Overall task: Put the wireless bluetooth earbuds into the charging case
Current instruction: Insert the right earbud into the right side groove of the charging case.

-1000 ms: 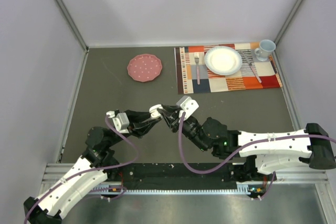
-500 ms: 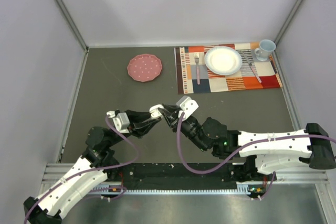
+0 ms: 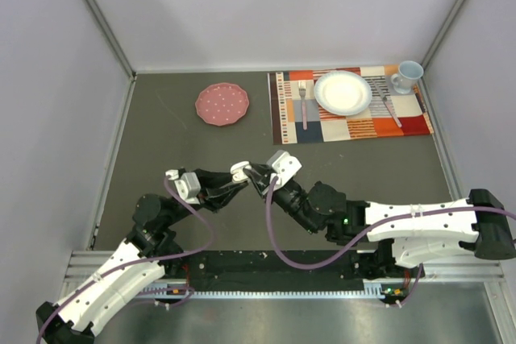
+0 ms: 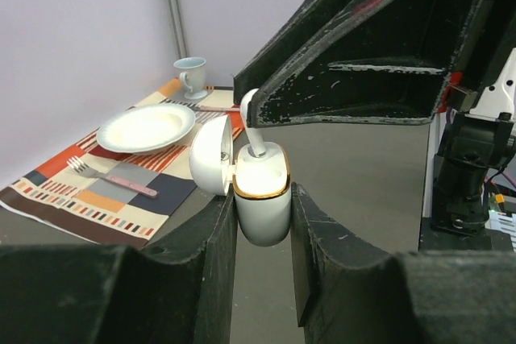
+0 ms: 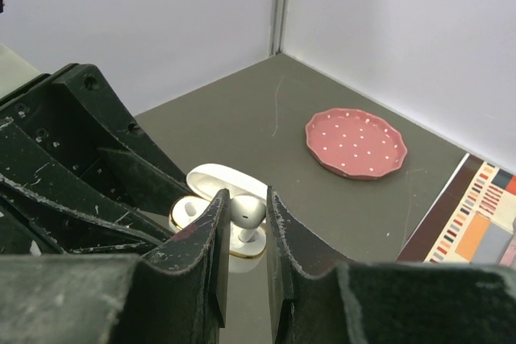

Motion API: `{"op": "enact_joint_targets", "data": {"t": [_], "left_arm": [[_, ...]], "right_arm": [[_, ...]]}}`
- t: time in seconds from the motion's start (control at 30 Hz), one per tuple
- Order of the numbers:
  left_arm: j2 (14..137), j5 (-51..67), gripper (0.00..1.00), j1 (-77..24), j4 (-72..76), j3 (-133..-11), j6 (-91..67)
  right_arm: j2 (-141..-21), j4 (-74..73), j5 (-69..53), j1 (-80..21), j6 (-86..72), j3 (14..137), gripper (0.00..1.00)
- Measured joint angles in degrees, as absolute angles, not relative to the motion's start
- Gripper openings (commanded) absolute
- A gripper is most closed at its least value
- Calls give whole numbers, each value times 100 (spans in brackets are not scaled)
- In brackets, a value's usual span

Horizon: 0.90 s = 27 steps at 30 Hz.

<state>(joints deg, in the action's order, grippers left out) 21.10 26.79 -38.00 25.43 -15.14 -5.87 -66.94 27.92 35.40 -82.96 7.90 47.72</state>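
Seating the earbud looks like the step in hand, and the likeliest failure is a skewed entry. The right tool is pinched tight on the bud's head, with the stem just dipping into one well of the charging case. In the left wrist view the bud leans a little instead of standing straight over that well. Pressed down at that lean, the stem could catch on the gold rim and twist between the fingers. The left tool is clamped on the case's smooth rounded body, which appears to be held clear of the surface, with the lid hinged open to one side. A hard push could slide the case down through that grip or tip it. Releasing before the stem is home could drop the bud onto the surface. The right tool's broad finger also hangs just above the open lid and might knock it towards closing.
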Motion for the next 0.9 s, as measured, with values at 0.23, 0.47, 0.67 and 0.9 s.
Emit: {"op": "enact_joint_targets", "data": {"t": [0.23,0.47,0.67,0.9], "left_arm": [[2110,2587,0,-3813,2390,-1514,-589],[2075,2534,0,-3815,2228,-1514,-587],[2025,2521,0,-3815,2202,-1514,-576],[1931,2576,0,-3815,2178,-1540,-493]], "right_arm": [[-6840,2834,3830,-8506,1205,4772,0],[-7017,3024,4176,-8617,1490,4772,0],[-7109,3072,4346,-8652,1549,4866,0],[-7133,3039,4521,-8652,1594,4967,0]]}}
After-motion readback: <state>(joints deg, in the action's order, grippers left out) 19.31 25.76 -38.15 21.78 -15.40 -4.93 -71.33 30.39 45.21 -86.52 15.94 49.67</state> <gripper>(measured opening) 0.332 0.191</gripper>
